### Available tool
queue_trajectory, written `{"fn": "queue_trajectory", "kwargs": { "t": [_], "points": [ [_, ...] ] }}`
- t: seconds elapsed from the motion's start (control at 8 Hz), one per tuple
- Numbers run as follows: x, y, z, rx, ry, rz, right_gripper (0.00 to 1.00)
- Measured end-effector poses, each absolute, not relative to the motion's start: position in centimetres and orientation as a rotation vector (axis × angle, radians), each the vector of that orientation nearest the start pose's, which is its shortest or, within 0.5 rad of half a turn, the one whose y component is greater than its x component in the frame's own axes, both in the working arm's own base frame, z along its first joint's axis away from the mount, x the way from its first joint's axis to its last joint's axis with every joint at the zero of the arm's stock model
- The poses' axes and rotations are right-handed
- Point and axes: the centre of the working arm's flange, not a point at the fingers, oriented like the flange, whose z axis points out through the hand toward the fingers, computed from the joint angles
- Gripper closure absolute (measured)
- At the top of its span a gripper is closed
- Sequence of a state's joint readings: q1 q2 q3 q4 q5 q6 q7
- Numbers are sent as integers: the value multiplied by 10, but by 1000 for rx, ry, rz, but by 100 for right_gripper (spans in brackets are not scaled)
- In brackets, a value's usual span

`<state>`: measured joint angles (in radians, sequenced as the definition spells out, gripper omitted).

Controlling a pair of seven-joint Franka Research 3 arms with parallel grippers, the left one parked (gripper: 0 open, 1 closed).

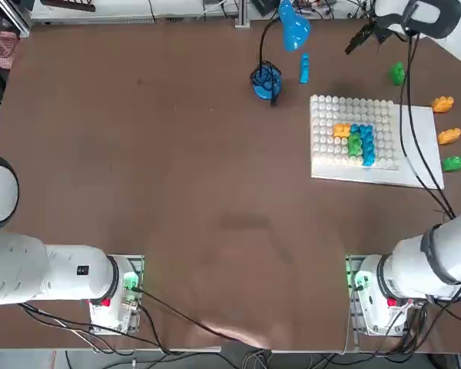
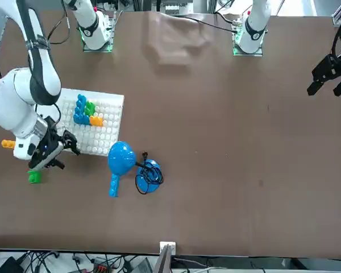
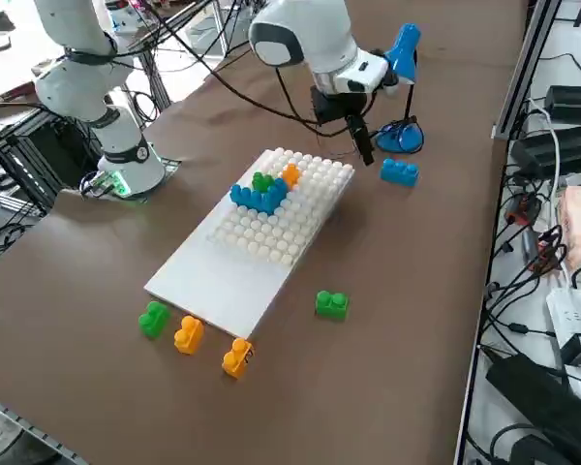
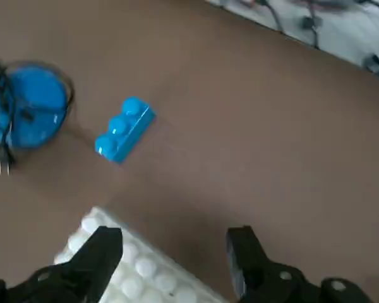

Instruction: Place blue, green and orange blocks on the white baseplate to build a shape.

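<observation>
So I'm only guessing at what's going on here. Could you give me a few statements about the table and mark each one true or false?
1. The working arm's tool is open and holds nothing. True.
2. A lone blue block lies on the bare table beside the blue lamp. True.
3. All the orange blocks are already on the white board. False: one orange block is on the board, two lie loose on the table off the board's smooth end.
4. The blocks on the board sit on its studded part. True.
5. The board carries blue blocks only. False: green and orange blocks sit there with the blue ones.
</observation>
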<state>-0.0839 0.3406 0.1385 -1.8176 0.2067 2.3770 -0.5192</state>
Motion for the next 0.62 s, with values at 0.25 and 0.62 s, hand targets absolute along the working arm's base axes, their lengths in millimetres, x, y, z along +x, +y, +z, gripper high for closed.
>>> {"fn": "queue_trajectory", "kwargs": {
  "t": [0.25, 0.62],
  "points": [
    [671, 37, 370, -2969, -197, -338, 0],
    [708, 69, 351, -2995, 329, -233, 0]
  ]
}}
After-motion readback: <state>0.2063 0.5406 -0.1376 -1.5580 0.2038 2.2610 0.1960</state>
